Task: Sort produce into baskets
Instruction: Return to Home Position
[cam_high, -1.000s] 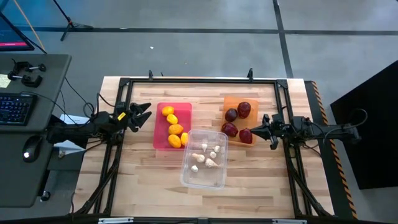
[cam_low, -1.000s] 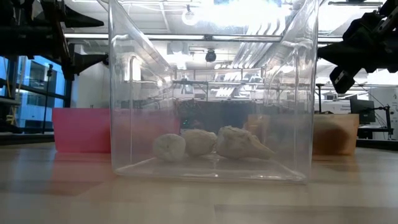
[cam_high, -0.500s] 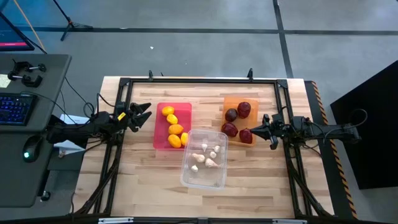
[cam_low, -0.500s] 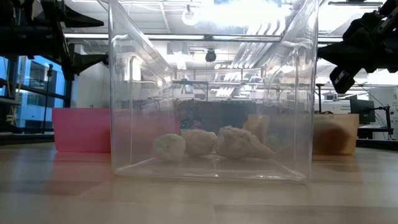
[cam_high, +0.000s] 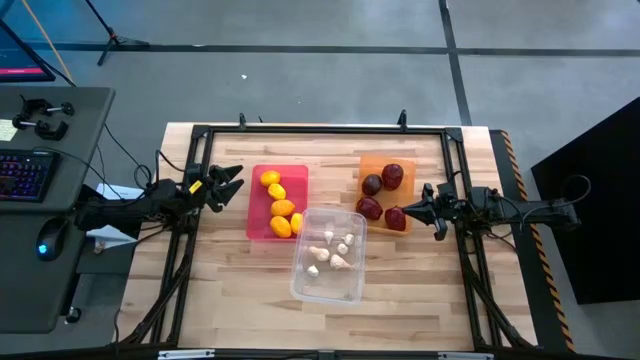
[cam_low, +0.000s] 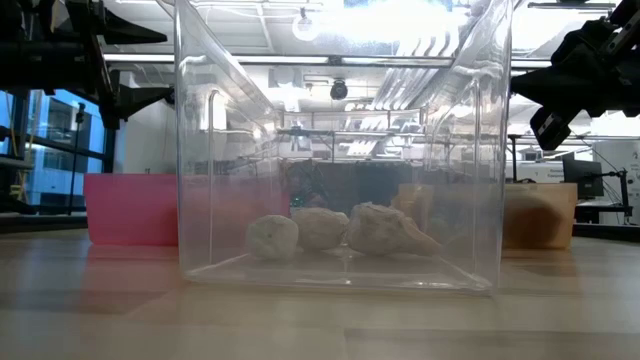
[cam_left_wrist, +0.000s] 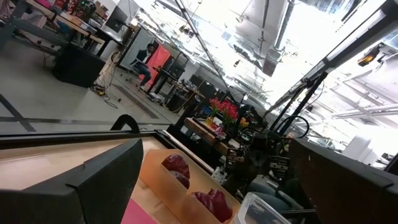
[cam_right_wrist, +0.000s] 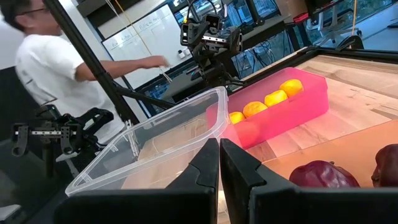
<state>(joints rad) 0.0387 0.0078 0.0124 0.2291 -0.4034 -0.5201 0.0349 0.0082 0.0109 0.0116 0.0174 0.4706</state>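
Observation:
The pink basket (cam_high: 295, 178) holds several yellow-orange lemons (cam_high: 283, 208). The orange basket (cam_high: 375, 163) holds several dark red apples (cam_high: 392, 175). The clear basket (cam_high: 330, 288) stands nearer and holds several whitish garlic bulbs (cam_high: 330, 250), which lie on its floor in the low view (cam_low: 320, 230). My left gripper (cam_high: 236, 181) hangs open and empty just left of the pink basket. My right gripper (cam_high: 420, 207) is shut and empty just right of the orange basket, beside the nearest apple (cam_right_wrist: 323, 174).
A black metal frame (cam_high: 320, 128) runs along the table's edges. A person in a white shirt (cam_right_wrist: 43, 56) stands beyond the table's left side, by a desk with a keyboard (cam_high: 25, 170). Bare wood shows near the front edge (cam_high: 240, 310).

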